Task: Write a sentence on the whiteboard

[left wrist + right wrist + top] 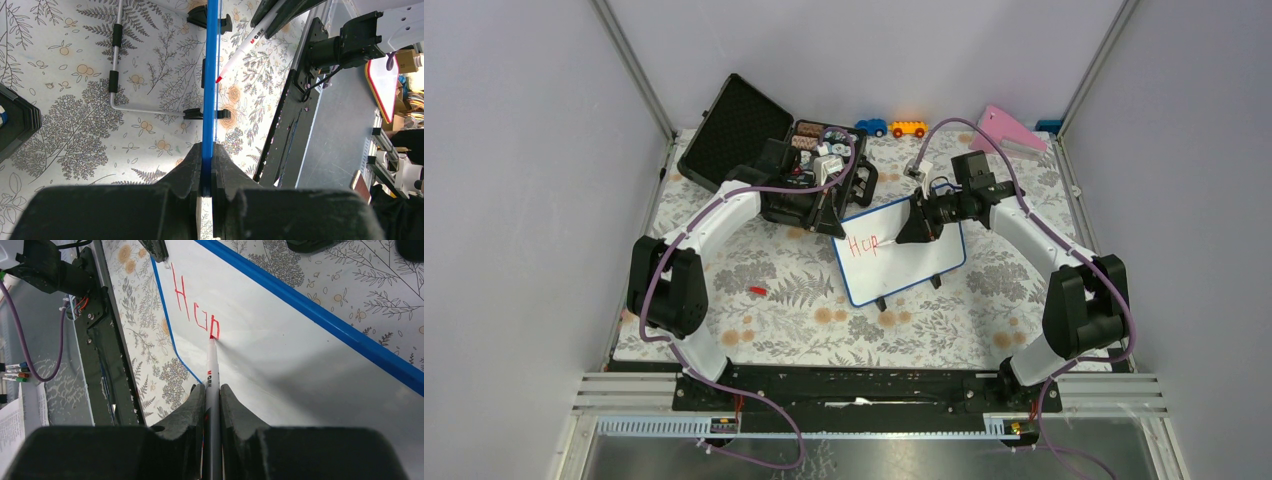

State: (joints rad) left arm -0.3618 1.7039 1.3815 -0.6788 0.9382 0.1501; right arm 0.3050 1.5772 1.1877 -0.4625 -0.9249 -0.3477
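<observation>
Whiteboard (919, 262) stands mid-tabletop, nearer the far edge, its blue frame pinched in the closed left gripper (206, 150). The right gripper (212, 389) is clamped on a red-tipped marker (211, 360), tip touching the board. Of the sentence (195, 310) only "Hop" is written; most is yet to write.

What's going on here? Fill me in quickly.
The left pincer is clamped on the blue edge of the whiteboard, steadying it. The right pincer grips a red marker with its tip on the board's white face. So far the red letters read roughly "Hop", so the writing has barely begun.
</observation>
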